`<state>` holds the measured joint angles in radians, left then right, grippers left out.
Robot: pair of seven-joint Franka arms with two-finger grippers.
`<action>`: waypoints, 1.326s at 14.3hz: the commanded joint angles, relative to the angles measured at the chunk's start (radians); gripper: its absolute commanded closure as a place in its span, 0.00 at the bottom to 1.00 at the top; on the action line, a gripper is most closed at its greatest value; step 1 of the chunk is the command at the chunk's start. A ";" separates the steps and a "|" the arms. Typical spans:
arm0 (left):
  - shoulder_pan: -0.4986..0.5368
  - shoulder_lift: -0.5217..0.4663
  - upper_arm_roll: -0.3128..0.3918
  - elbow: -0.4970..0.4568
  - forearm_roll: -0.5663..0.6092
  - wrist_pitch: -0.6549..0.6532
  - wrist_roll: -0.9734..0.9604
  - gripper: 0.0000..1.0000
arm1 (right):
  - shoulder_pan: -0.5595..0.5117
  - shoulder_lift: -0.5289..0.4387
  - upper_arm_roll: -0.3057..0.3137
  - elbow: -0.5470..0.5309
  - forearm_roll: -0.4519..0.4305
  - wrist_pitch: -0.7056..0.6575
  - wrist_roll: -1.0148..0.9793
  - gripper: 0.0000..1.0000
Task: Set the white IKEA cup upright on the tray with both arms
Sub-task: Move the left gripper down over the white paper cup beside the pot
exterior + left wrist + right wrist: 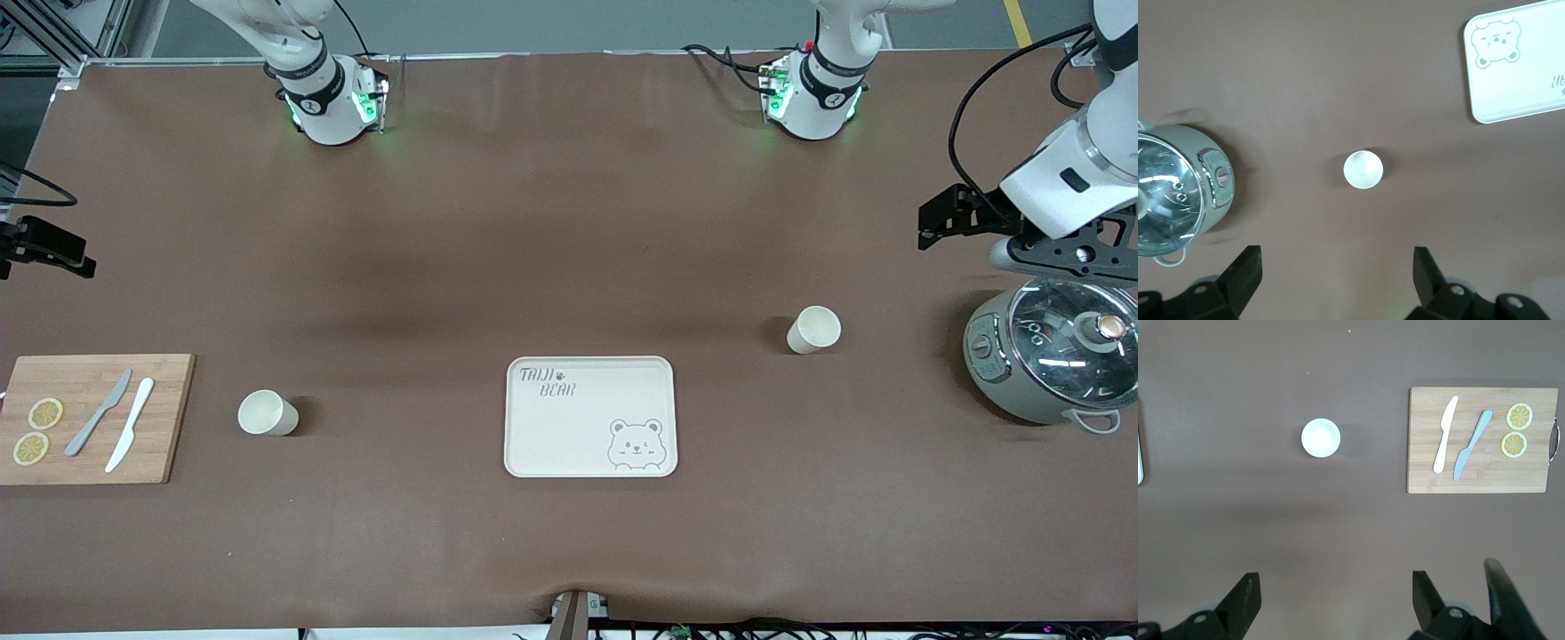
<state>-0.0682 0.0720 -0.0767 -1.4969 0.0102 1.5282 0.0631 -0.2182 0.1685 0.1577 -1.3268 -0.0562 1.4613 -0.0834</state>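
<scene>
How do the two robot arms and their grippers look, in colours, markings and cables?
Both arms are white with rounded housings. Each base, the right arm and the left arm, carries a black band and glows green. Black cables run beside the left arm's base and loop along its upper part. The left gripper and the right gripper have black, wedge-shaped fingers on a black mount with round screw holes.

Cutting board [93, 418]: two knives [116, 423], lemon slices [37, 430]; lidded pot [1053, 356].
</scene>
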 commanded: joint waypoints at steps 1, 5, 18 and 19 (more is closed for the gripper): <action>0.002 0.003 -0.005 0.012 0.037 -0.008 0.011 0.00 | -0.009 -0.003 0.010 -0.002 -0.005 0.002 0.014 0.00; -0.007 0.015 -0.009 -0.018 0.042 0.009 0.011 0.00 | -0.007 -0.003 0.011 -0.002 -0.002 0.004 0.016 0.00; 0.051 -0.038 -0.009 -0.601 0.031 0.590 0.007 0.00 | -0.007 0.000 0.011 -0.002 -0.004 0.008 0.014 0.00; 0.051 -0.040 -0.009 -0.630 0.031 0.628 0.007 0.00 | -0.007 0.002 0.011 -0.002 -0.002 0.008 0.014 0.00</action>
<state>-0.0235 0.0786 -0.0789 -2.0312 0.0226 2.0756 0.0631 -0.2175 0.1693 0.1612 -1.3286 -0.0559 1.4663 -0.0829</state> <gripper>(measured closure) 0.000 0.000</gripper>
